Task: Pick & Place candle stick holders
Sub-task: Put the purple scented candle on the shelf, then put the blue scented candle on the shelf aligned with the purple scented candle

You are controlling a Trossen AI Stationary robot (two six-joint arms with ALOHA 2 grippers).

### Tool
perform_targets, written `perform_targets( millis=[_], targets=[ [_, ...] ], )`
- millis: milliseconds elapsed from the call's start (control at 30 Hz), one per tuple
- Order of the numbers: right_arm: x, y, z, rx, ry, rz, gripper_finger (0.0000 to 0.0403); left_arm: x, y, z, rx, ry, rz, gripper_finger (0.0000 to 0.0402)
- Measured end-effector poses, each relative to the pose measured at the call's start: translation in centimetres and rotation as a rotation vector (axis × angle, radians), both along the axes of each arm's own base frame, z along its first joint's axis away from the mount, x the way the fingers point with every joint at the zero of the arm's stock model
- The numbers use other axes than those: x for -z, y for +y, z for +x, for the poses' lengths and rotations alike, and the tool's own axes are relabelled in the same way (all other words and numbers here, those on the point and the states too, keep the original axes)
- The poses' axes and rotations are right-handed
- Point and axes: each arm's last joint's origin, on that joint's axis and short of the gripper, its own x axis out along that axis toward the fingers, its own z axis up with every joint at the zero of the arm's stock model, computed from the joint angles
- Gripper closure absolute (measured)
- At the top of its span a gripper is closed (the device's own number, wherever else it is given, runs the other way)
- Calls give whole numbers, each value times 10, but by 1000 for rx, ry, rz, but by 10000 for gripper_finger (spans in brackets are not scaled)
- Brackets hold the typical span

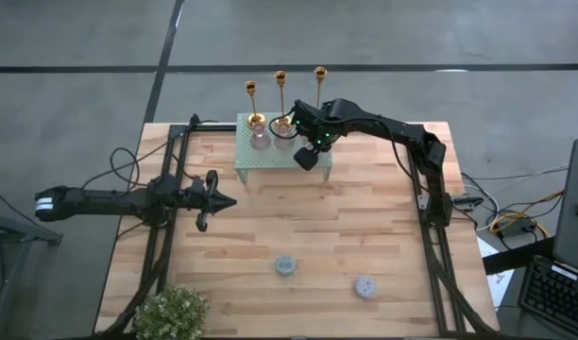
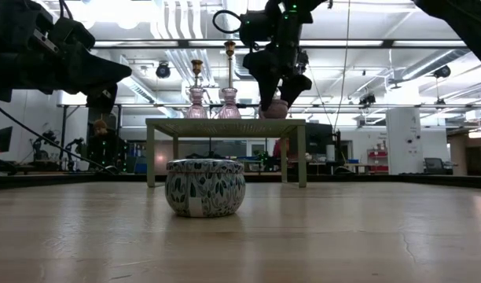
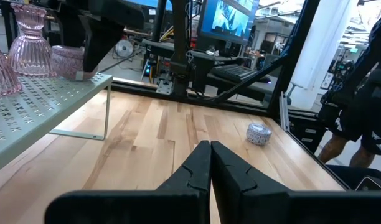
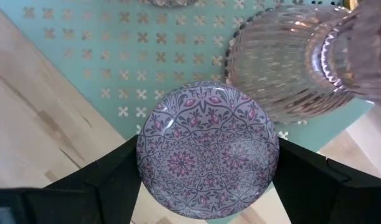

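Observation:
Three gold candle stick holders [image 1: 280, 94] stand behind pink ribbed glass holders [image 4: 284, 68] on a small green perforated stand [image 1: 265, 162] at the table's far middle; my right arm hides the foot of the right one. My right gripper [image 1: 306, 158] points down over the stand's near right corner, part open around a round tin with a purple flowered lid [image 4: 208, 149]. My left gripper [image 1: 223, 200] waits shut and level at the table's left and holds nothing. My right gripper has the tin's round side wall [image 4: 141, 163] between its two fingers, which come from above, one on each opposite side. The tin sits level, lid up, beside a glass holder. Its bottom [image 3: 67, 73] rests on the stand.
A blue patterned tin [image 1: 285, 266] stands on the wood near the table's middle front, and another tin [image 1: 365, 286] to its right. A potted plant [image 1: 172, 312] fills the near left corner. Black frame rails [image 1: 431, 227] run along both sides.

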Motion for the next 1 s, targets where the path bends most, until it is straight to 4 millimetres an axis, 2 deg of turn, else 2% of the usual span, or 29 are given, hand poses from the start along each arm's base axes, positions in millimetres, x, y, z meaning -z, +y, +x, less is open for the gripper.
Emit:
perform_targets(
  millis=[233,667,833,1000],
  targets=[
    [-1,0,0,-18,2,-21,97,0,0,0,0,0,0,390],
    [1,1,-1,-47,19,-28,42,0,0,0,0,0,0,390],
    [-9,10,-7,-85,46,-23,39,0,0,0,0,0,0,390],
    [-28,29,-15,-135,25,-35,39,0,0,0,0,0,0,390]
  ],
)
